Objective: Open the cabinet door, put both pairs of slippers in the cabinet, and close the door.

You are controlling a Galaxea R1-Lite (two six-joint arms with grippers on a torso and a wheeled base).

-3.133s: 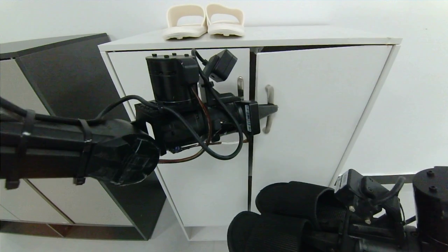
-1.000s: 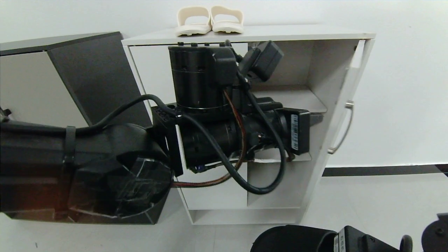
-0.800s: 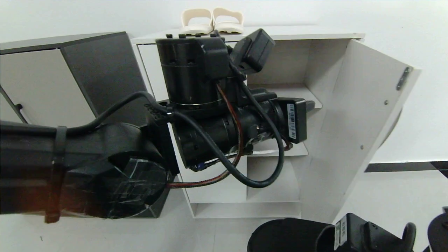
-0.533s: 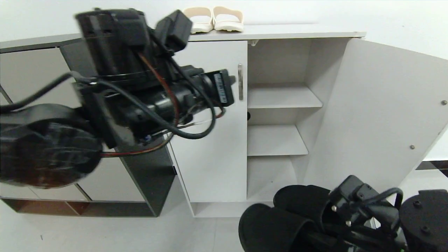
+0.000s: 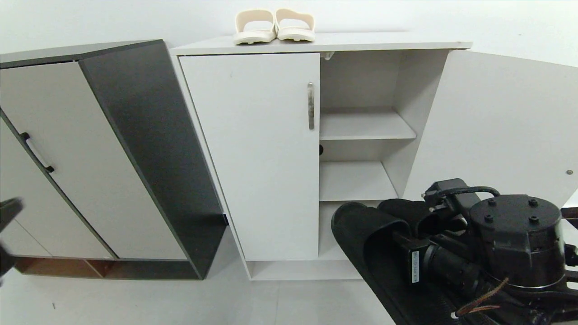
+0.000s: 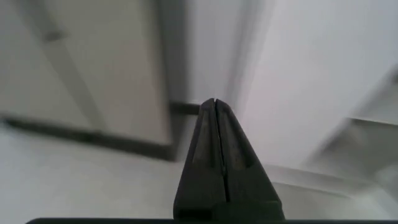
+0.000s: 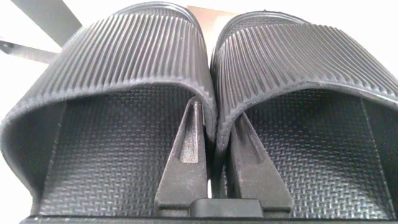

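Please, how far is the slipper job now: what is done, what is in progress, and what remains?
Done: the white cabinet's right door stands open. In hand: the right gripper holds the black ribbed slippers before the shelves. Left: store them, then the cream slippers lying on the cabinet top, and close the door.

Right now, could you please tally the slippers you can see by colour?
Black slippers: 2
Cream slippers: 2
Total: 4
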